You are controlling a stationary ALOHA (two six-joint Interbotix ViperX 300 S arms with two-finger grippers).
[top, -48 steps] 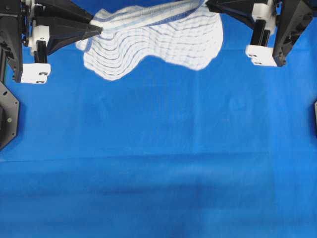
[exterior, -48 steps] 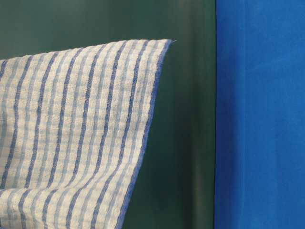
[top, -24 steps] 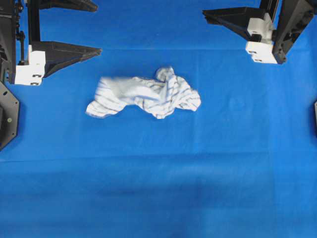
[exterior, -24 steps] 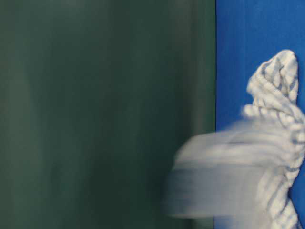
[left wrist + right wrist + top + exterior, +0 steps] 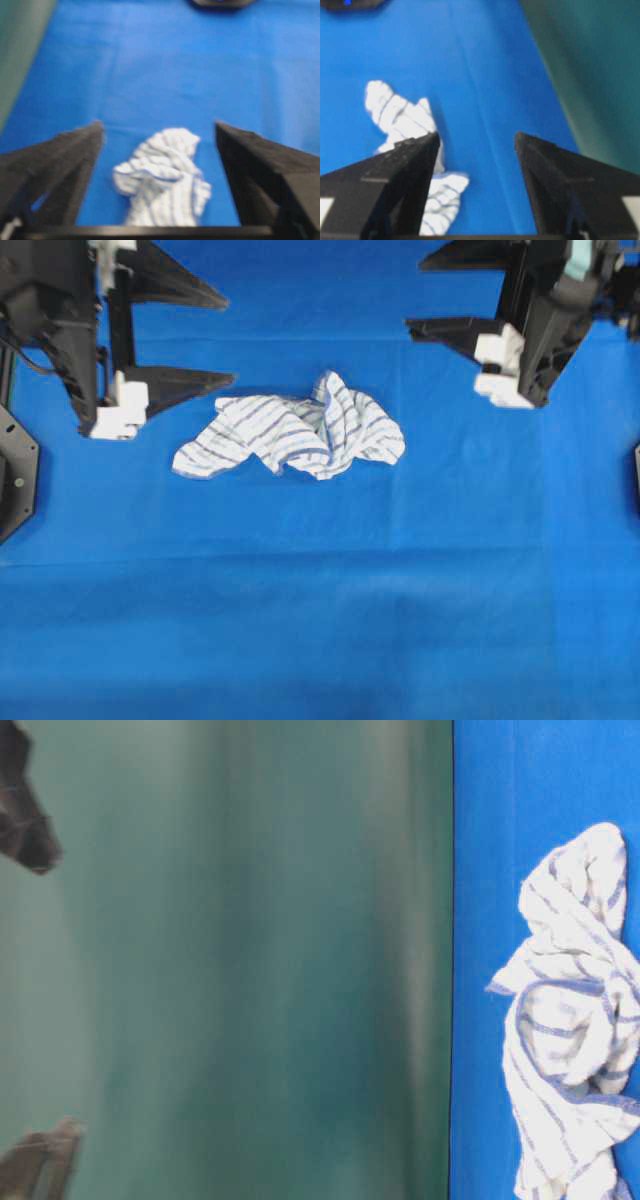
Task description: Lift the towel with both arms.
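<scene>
Lying crumpled between released left pincer point(image 5: 226, 338) and right pincer point(image 5: 415, 295), towel point(image 5: 292, 433) seen overhead; table-level view: towel and blurred gripper parts.

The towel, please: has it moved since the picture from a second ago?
Yes. The towel has dropped from between the end effectors onto the blue sheet, now crumpled lower in the overhead view.

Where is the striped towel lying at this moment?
In the overhead view, the towel lies crumpled on the blue sheet, above the middle of the picture, between the left claw and the right claw, touching neither.
</scene>
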